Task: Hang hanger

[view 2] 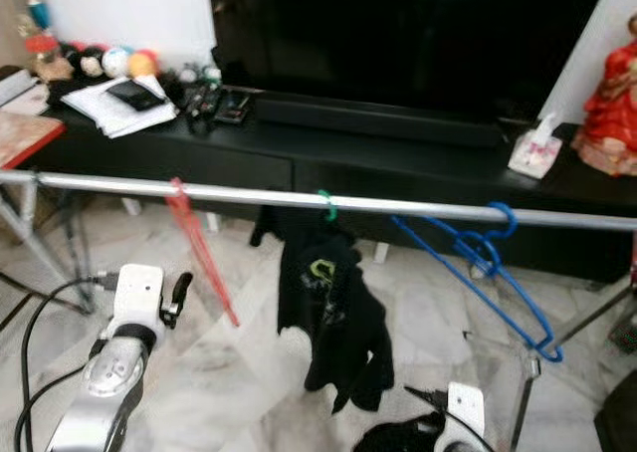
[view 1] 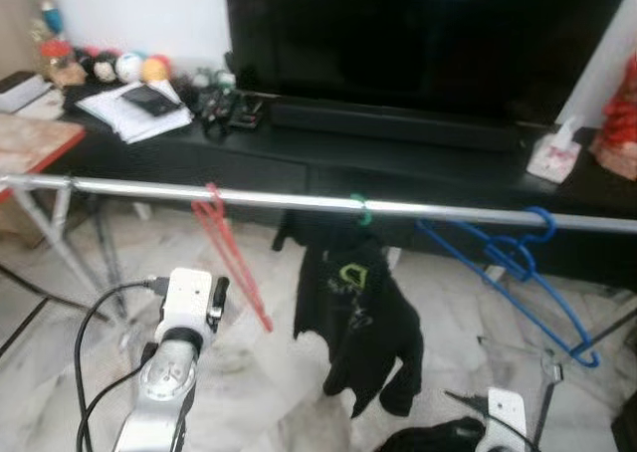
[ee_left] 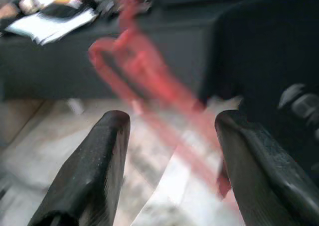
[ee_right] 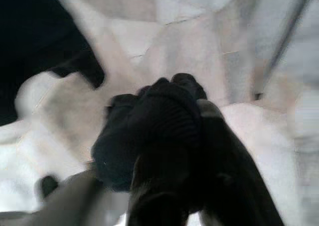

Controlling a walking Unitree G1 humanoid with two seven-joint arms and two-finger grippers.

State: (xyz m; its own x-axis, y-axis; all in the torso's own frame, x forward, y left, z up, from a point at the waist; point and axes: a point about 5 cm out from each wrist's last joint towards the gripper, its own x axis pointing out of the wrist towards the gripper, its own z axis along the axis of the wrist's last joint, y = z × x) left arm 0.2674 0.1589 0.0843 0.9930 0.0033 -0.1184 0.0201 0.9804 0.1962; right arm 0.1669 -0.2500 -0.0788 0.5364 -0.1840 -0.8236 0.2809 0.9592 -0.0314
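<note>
Nearest the camera, the right gripper (ee_right: pixel 164 111) is seen low over the marble floor (view 1: pixel 259 392), its 2 black fingers clamped on a dark bundle of black cloth (ee_right: pixel 144 136). The left gripper (ee_left: pixel 172 156) is held raised, fingers spread apart and empty, pointed at the red plastic hanger (view 1: pixel 229 263). That hanger is hooked on the horizontal silver metal rail (view 1: pixel 149 188), tilted and blurred. Further along the rail, a black garment with a green logo (view 1: pixel 353 313) is hung from a green hook, and 1 blue plastic hanger is hooked beside it. Behind the rail, a black TV desk (view 1: pixel 299 148) carrying papers and a large black television (view 1: pixel 418 34) are noted.
</note>
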